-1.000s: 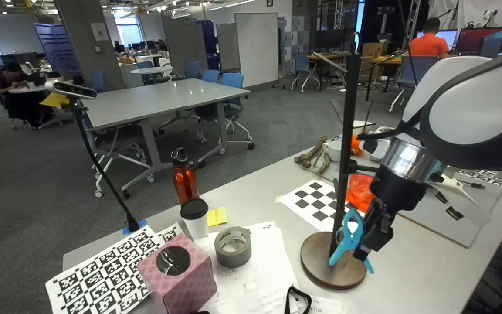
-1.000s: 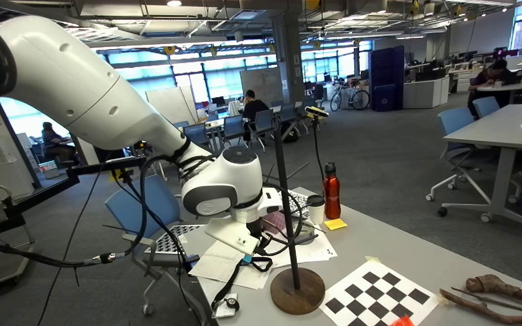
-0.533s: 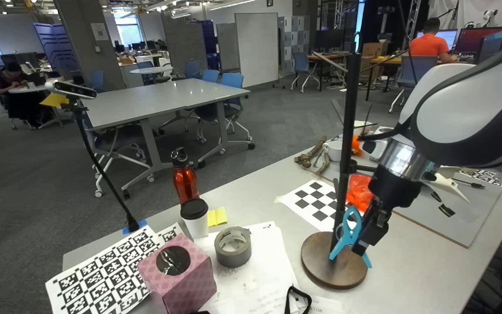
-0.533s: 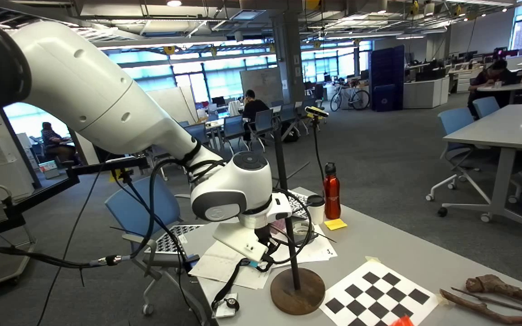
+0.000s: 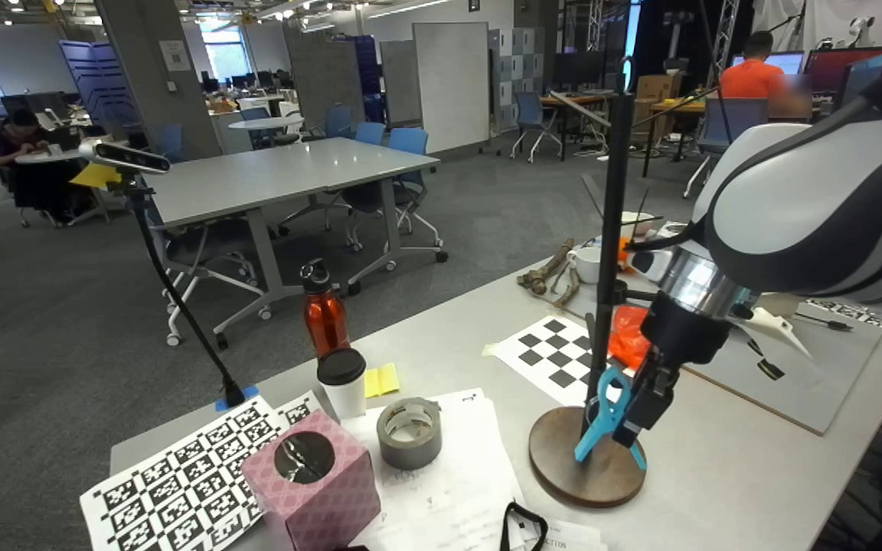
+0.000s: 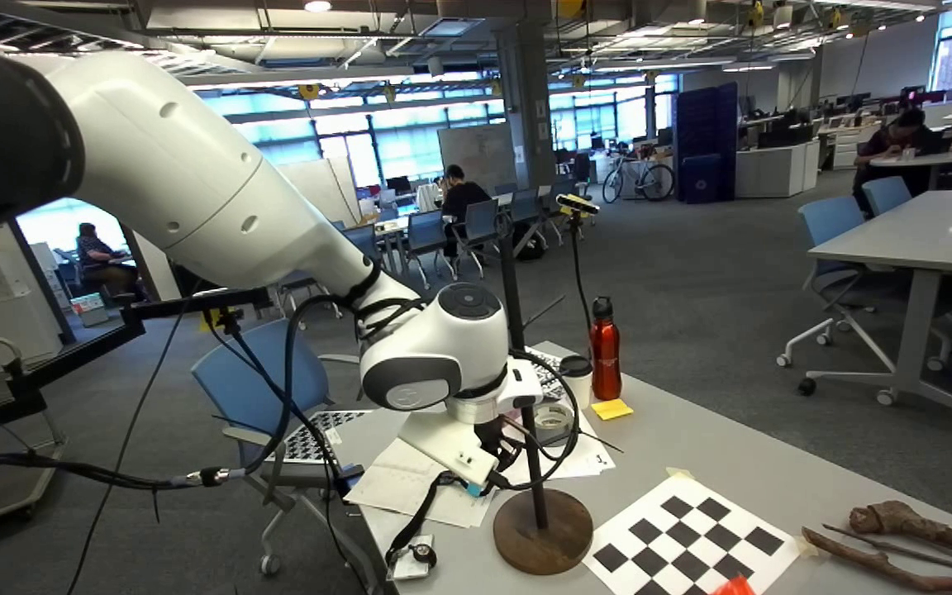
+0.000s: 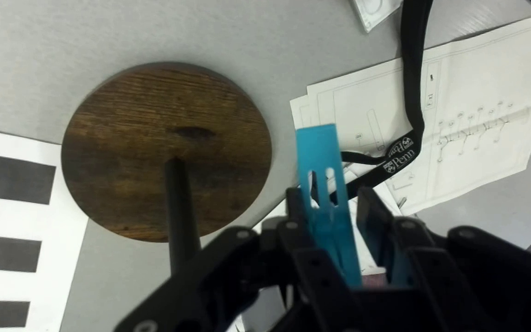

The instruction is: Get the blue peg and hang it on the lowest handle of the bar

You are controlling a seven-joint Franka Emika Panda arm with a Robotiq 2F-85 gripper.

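Small light-blue plastic peg (image 7: 330, 226): a clip with two splayed legs, it sits between the jaws, near the lower part of the tall thin black upright bar (image 5: 609, 229). In an exterior view it overlaps the bar and the round dark-brown wooden base (image 5: 560, 463); whether it touches either cannot be told.

Black two-fingered gripper (image 7: 332, 203): its jaws are slightly parted. In the wrist view a strip of background shows between the peg and the finger on that picture's right, while the finger on its left meets or overlaps the peg's edge; the peg looks loosely flanked, not firmly pinched.

Lowest handle: not clearly made out, so it cannot be told whether the peg hangs on it.

Letting the peg go: this seems to be the step in hand. The peg should be caught on the handle before the fingers spread further, or it may drop. A slow, even spread with the wrist held still would keep the closer finger from nudging it off.

Backing off from the bar: a straight pull along the fingers' own line should spare the peg's legs a knock.

Change from a second ago: in both exterior views the gripper and peg appear nearer the bar, the white robot arm (image 6: 211, 207) shifting with them; the bar's own place is unchanged.
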